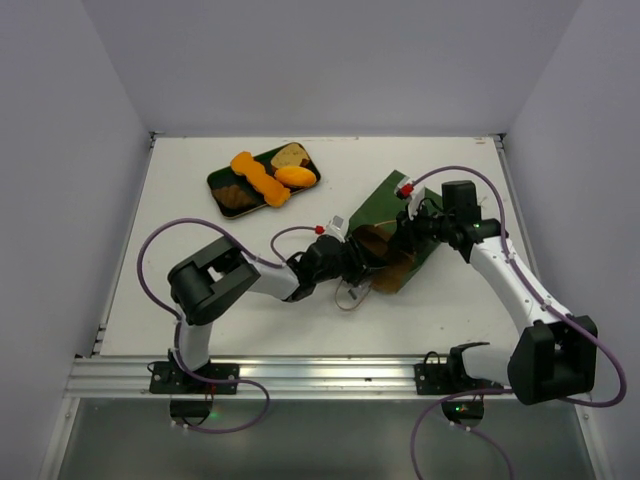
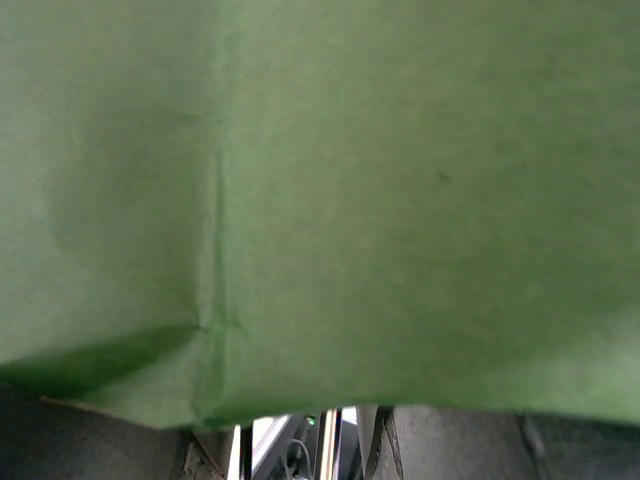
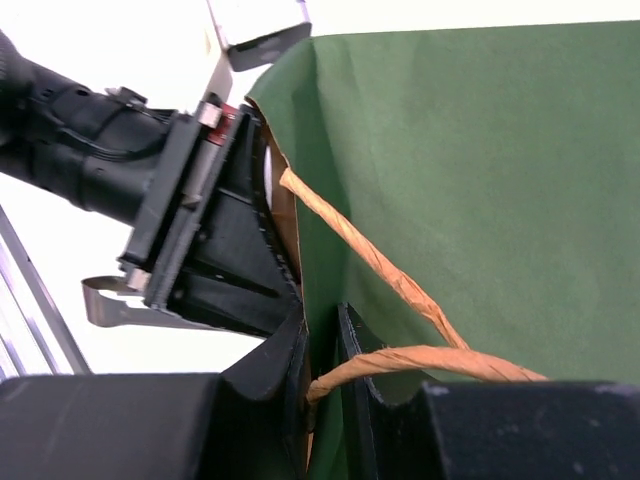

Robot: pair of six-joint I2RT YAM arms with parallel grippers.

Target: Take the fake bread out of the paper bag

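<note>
White table (image 1: 224, 330), pale grey walls on three sides. Toward the upper left of the top view, dark green tray (image 1: 222, 183) carrying the bread pieces (image 1: 265, 180) — long orange twist, orange roll, brown slice, a tan piece at the far end. Right of centre, paper bag (image 1: 390, 200) lying on its side, green outside up, brown mouth turned toward the lower left. Left gripper (image 1: 345, 258) right at that mouth, against the rim; own camera filled edge to edge with green paper, fingers hidden, part open, any hold impossible to tell. Right gripper (image 3: 325, 345) on the bag's edge just right of the left one, fingers nearly together, pinching the paper wall between them — string handles (image 3: 350, 240) trailing past the pads. Contents of the bag hidden.
</note>
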